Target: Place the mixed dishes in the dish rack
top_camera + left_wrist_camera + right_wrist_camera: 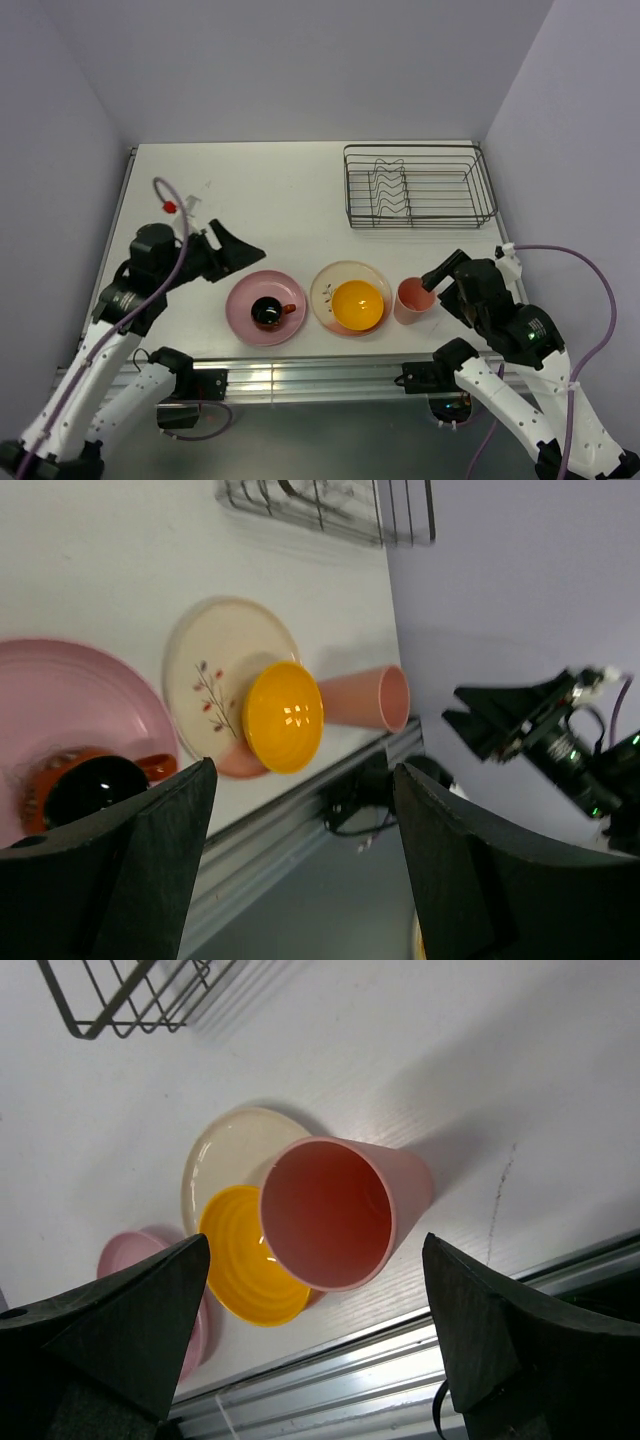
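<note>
Wrist views: dish rack (330,505) partly off-frame

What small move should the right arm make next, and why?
Probably lower the right gripper a little and close it on the pink tumbler. Its jaws are open, and in the wrist view the upright tumbler sits framed between them, not yet gripped. It stands on the table, outside the dish rack.

left gripper (240,243) held high, jaws apart, pointing sideways toward the other pincer, right gripper (432,287) tilted downward, jaws spread wide, both arms (110,335) bent behind their pincers
</note>
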